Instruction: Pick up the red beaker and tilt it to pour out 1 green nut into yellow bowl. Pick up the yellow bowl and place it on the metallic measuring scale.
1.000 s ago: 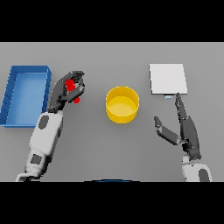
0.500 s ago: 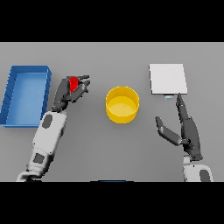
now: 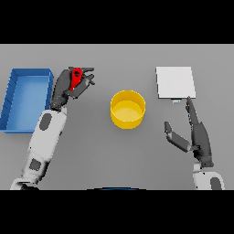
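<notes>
Beaker-pouring is the step in hand on the grey bench [image 3: 91,151]: beside the blue bin [image 3: 25,98] and well left of the metallic scale [image 3: 175,82] and yellow bowl [image 3: 128,109], the left robot hand [image 3: 73,87] clasps the red beaker [image 3: 76,77]. The right robot hand [image 3: 196,135] idles, fingers straight. Tilting this far from the bowl would likely drop the nut onto the bench.

The supporting surface is a flat grey table [image 3: 114,160], plain and uniform across the whole view. Three items rest directly on it. A blue tray [image 3: 10,98], rectangular with raised walls, sits at the far left. A yellow bowl [image 3: 128,109], round and upright, stands near the centre, well apart from the tray. A metallic measuring scale [image 3: 175,82], a pale square plate, lies flat at the upper right, apart from the bowl.
</notes>
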Action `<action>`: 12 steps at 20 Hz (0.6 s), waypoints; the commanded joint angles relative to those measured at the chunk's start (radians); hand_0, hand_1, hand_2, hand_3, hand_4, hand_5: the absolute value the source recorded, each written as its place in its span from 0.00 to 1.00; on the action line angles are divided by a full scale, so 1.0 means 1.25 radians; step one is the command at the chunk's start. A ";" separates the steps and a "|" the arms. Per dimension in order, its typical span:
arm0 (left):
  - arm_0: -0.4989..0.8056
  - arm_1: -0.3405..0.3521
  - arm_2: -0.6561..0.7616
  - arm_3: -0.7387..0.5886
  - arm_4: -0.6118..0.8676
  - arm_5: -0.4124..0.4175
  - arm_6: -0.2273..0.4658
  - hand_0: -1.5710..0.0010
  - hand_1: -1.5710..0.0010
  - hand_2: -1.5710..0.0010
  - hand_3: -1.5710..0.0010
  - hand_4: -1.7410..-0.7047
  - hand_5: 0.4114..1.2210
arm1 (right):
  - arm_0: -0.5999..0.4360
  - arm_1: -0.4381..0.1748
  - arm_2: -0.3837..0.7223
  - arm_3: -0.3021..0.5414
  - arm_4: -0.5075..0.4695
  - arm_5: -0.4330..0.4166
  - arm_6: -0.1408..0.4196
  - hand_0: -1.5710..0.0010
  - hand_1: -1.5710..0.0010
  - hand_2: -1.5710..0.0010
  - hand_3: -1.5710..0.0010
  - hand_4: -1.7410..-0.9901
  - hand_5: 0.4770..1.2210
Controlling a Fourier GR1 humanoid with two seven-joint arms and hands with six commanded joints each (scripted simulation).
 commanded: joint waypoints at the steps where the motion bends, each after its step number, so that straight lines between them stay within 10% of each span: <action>1: -0.001 0.011 -0.033 -0.012 -0.030 -0.007 0.033 0.01 0.01 0.01 0.01 0.01 0.88 | 0.003 0.006 0.007 0.001 0.006 -0.002 -0.006 1.00 1.00 1.00 1.00 0.65 0.25; 12: -0.073 0.092 -0.250 -0.066 -0.249 -0.028 0.256 0.00 0.00 0.00 0.00 0.00 0.89 | -0.001 0.014 0.016 -0.003 0.019 -0.006 0.015 1.00 1.00 1.00 1.00 0.65 0.28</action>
